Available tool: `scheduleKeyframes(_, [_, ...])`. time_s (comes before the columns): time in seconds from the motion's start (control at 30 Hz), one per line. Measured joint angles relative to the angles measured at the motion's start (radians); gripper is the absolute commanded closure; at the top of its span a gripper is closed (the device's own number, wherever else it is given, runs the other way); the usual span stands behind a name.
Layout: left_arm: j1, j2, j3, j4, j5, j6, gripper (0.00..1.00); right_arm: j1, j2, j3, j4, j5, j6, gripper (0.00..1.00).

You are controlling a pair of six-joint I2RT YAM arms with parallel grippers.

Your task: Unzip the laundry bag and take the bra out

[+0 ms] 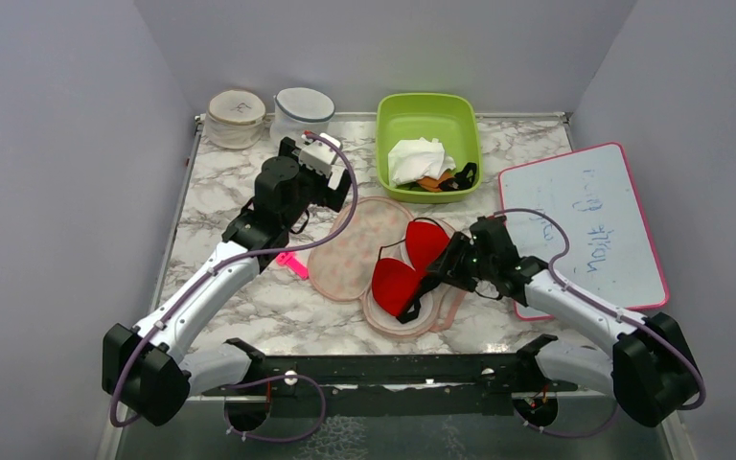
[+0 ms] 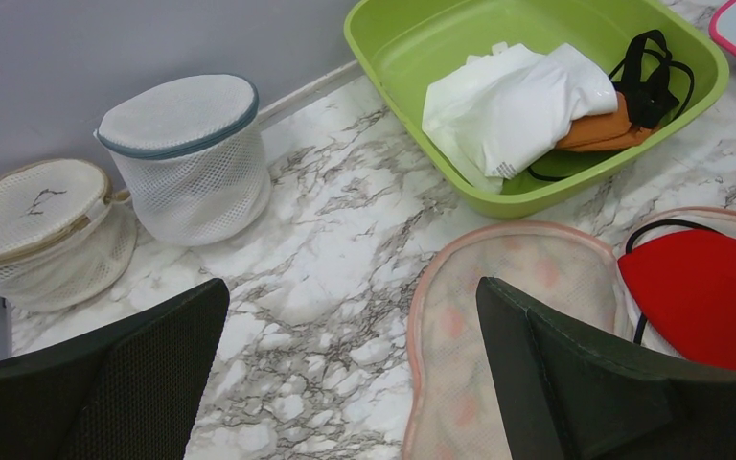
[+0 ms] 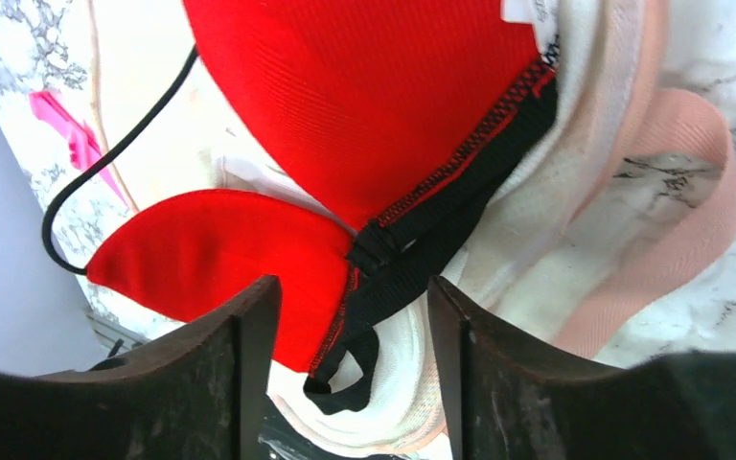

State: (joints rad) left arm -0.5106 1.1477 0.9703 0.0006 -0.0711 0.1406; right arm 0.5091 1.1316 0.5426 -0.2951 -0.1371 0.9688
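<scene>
The laundry bag (image 1: 353, 251) lies unzipped in the middle of the table, its peach lid flipped open to the left. It also shows in the left wrist view (image 2: 513, 273) and the right wrist view (image 3: 656, 225). The red bra (image 1: 398, 285) rests in the bag's pale lining, both cups showing (image 3: 364, 96); one cup shows in the left wrist view (image 2: 709, 297). My right gripper (image 1: 447, 264) is open, its jaws on either side of the bra's black centre band (image 3: 353, 287). My left gripper (image 1: 314, 168) is wide open and empty (image 2: 350, 287), raised over the lid's far left edge.
A green basin (image 1: 428, 101) at the back holds a white cloth (image 1: 417, 158) and a black-and-orange garment (image 1: 452, 179). Two white mesh tubs (image 1: 236, 117) (image 1: 303, 110) stand at the back left. A pink-framed whiteboard (image 1: 585, 220) lies on the right. A small pink item (image 1: 292, 264) lies left of the bag.
</scene>
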Motion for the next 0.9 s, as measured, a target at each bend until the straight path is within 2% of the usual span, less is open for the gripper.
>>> scheduleKeyframes(0.2, [0.000, 0.008, 0.000, 0.000, 0.015, -0.010, 0.02, 0.000, 0.000, -0.061, 0.036, 0.002, 0.082, 0.41])
scheduleKeyframes(0.47, [0.000, 0.014, 0.000, -0.001, 0.030, -0.018, 0.02, 0.000, 0.060, -0.091, 0.139, 0.002, 0.109, 0.41])
scheduleKeyframes(0.67, [0.000, 0.028, 0.000, -0.001, 0.040, -0.023, 0.02, -0.001, 0.127, -0.091, 0.216, -0.013, 0.119, 0.43])
scheduleKeyframes(0.9, [0.000, 0.033, 0.000, -0.001, 0.047, -0.026, 0.02, -0.001, 0.127, -0.092, 0.259, -0.012, 0.138, 0.46])
